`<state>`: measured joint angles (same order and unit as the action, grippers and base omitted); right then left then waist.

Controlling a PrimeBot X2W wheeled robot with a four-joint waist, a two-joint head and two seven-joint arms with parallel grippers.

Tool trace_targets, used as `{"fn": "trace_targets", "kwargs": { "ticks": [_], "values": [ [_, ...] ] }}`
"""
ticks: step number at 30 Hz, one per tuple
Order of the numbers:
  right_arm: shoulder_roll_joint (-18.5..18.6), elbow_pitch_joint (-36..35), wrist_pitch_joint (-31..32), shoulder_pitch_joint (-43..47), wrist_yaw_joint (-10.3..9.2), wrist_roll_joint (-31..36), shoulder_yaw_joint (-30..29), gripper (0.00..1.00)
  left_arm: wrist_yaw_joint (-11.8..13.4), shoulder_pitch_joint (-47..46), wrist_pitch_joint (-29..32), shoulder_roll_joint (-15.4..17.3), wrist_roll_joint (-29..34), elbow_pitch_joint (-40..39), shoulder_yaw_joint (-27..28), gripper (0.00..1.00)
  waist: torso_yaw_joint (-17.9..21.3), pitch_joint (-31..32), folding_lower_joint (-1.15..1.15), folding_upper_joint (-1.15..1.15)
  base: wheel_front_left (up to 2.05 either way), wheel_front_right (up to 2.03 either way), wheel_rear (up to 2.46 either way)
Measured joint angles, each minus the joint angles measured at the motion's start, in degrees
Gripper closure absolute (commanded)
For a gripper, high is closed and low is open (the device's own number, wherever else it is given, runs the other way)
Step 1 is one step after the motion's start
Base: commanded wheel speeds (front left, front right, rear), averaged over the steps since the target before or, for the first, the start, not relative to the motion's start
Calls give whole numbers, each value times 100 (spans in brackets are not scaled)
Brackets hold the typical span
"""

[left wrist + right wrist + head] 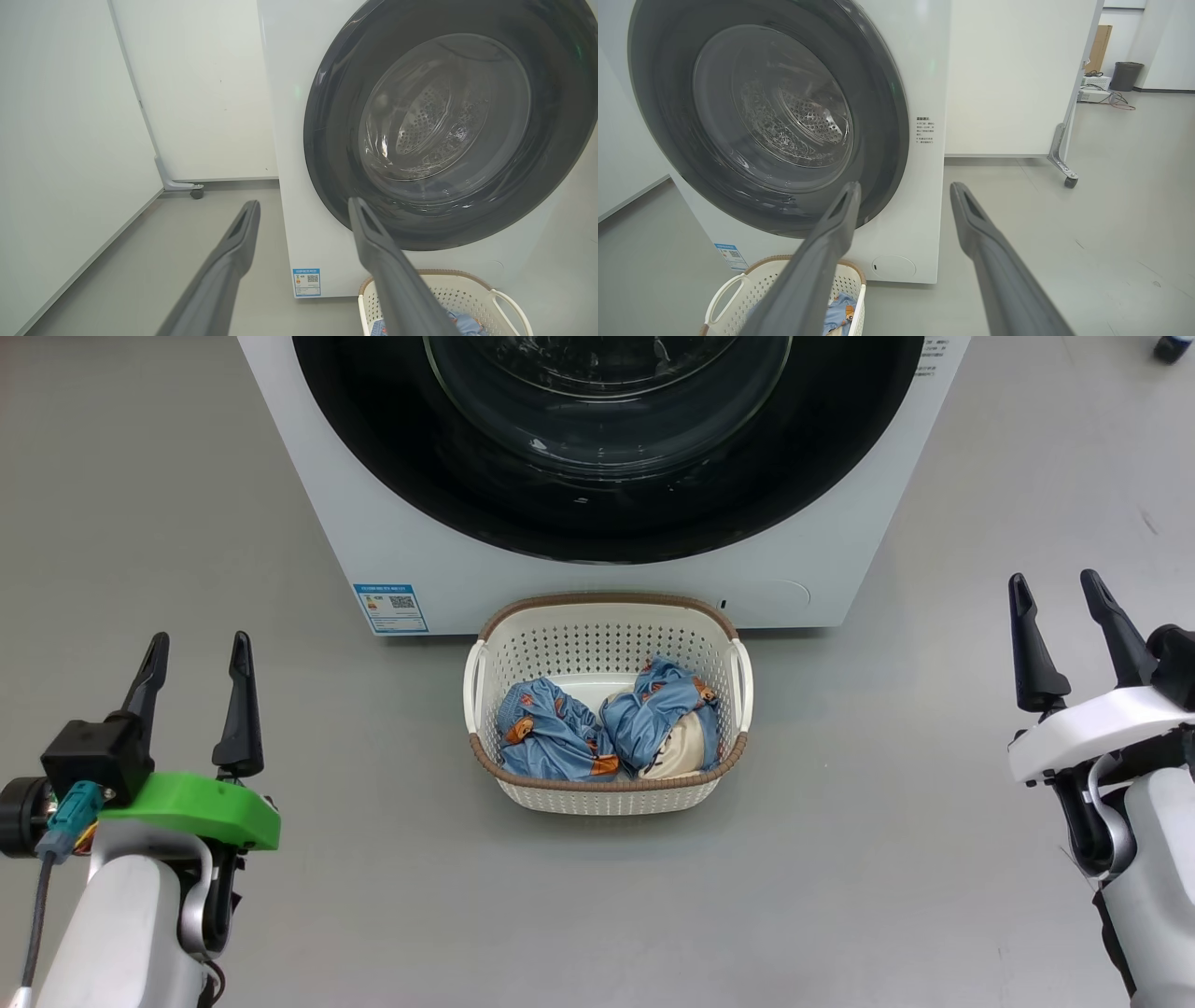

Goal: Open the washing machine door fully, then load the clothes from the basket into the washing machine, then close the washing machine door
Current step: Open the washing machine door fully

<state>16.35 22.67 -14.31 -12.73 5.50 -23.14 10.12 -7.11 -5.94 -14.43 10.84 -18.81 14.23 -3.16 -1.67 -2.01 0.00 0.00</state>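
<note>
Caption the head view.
Open left gripper and right gripper flank cream perforated basket of blue bear-print clothes before white washing machine, black-rimmed door shut.

Blue bear-print clothes, cream basket w/ brown rim.

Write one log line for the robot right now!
door shut | clothes in basket | left gripper open, empty | right gripper open, empty

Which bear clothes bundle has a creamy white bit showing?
The right bundle in the basket, on the robot's right side: cream lining peeks out at its lower edge. The left bundle is all blue with bears.
</note>
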Motion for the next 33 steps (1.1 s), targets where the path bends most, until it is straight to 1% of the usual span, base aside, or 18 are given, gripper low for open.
{"fn": "trace_targets", "kwargs": {
  "ticks": [4, 12, 15, 18, 33],
  "values": [
    [1, 0, 0, 0, 1, 7, -29, 0, -1, 0, 0, -1, 1, -8, 91, 0, -2, -17, 0, 0, 0, 0, 0],
    [-8, -7, 0, 0, 43, 60, -65, 0, -1, 0, 0, 0, 20, -20, 86, 0, -6, -44, 0, 0, 0, 0, 0],
    [-13, -7, 0, 0, 45, 77, -69, 0, -2, 0, 0, 26, 171, -15, 47, 0, -10, -54, 0, 0, 5, 5, -11],
    [-15, -5, 0, 0, 49, 111, -86, 0, -9, -1, 0, 30, 191, -15, 16, 0, -15, -62, 0, 0, 13, 13, -25],
    [-42, -3, 0, 0, 51, 168, -233, 0, -10, -5, 0, 24, 191, -33, 3, 0, -52, -103, 0, 0, 32, 32, -65]
  ]
}}
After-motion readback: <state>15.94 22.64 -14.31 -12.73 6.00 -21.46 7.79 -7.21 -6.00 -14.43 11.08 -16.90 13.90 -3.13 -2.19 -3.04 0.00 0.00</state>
